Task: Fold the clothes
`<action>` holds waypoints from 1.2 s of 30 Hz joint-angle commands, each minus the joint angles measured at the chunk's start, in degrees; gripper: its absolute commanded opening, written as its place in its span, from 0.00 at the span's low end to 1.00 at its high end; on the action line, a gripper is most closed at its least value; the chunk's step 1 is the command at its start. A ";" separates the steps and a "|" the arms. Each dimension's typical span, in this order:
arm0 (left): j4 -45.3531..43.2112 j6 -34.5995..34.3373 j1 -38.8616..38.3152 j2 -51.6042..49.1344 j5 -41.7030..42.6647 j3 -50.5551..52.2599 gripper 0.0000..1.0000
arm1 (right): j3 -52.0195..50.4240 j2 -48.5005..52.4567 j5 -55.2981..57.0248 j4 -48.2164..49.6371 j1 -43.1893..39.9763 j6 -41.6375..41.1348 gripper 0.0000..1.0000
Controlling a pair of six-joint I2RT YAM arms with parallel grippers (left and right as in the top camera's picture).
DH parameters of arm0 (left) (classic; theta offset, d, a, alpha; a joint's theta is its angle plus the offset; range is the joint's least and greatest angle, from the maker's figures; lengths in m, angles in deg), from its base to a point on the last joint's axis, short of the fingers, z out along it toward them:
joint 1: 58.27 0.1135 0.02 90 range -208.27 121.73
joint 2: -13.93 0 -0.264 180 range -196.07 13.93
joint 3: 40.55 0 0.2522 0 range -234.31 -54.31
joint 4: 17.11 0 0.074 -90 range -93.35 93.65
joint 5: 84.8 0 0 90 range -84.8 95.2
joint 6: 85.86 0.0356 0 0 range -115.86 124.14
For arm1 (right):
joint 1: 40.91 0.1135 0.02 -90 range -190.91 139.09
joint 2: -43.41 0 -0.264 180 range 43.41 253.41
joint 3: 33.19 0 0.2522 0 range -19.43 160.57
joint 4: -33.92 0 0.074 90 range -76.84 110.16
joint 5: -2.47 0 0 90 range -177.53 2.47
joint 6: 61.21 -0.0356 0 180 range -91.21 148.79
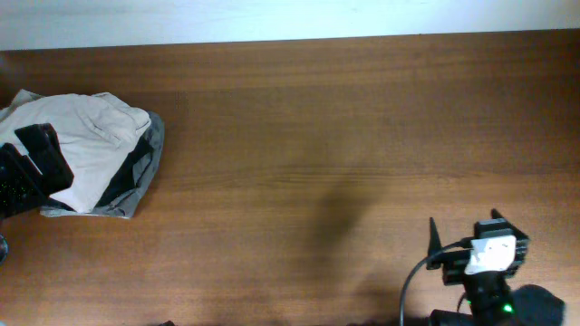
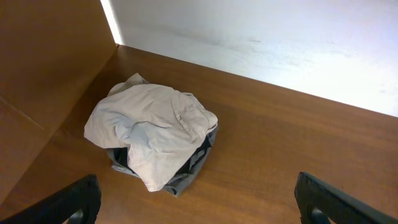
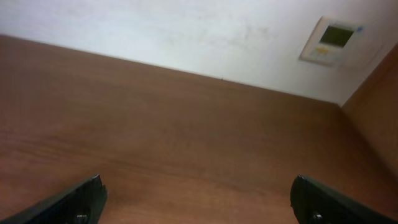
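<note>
Wide open and empty, the left gripper (image 2: pixel 198 190) and right gripper (image 3: pixel 198 193) are hovering over the table (image 1: pixel 317 136). I am seeing crumpled beige-and-grey clothes (image 2: pixel 155 134) lying at its left end.

Even soft light, slight blur

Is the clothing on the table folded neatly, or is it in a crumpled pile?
Crumpled pile. The beige garment lies bunched and wrinkled over a grey garment, with uneven edges and no flat layers.

clothes (image 1: pixel 95 149) on table (image 1: pixel 317 136) far left | left hand (image 2: pixel 198 204) at their left edge | right hand (image 3: pixel 199 200) front right
</note>
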 commanded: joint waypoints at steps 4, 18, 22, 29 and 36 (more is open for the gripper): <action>-0.02 0.90 -0.22 -0.02 0.39 0.09 0.99 | -15.85 -5.16 1.99 8.35 -0.39 -0.04 0.99; 0.00 0.87 -0.22 -0.02 0.39 0.09 0.99 | -26.51 -4.90 5.68 20.33 -0.42 -0.04 0.99; -0.02 0.90 -0.22 -0.02 0.39 0.09 0.99 | -26.51 -4.90 5.66 20.33 -0.42 -0.04 0.99; 0.00 0.87 -0.22 -0.02 0.39 0.09 0.99 | -26.51 -4.90 5.66 20.33 -0.42 -0.04 0.99; 0.00 0.90 -0.22 -0.02 0.26 0.09 0.99 | -26.51 -4.90 5.66 20.33 -0.42 -0.04 0.99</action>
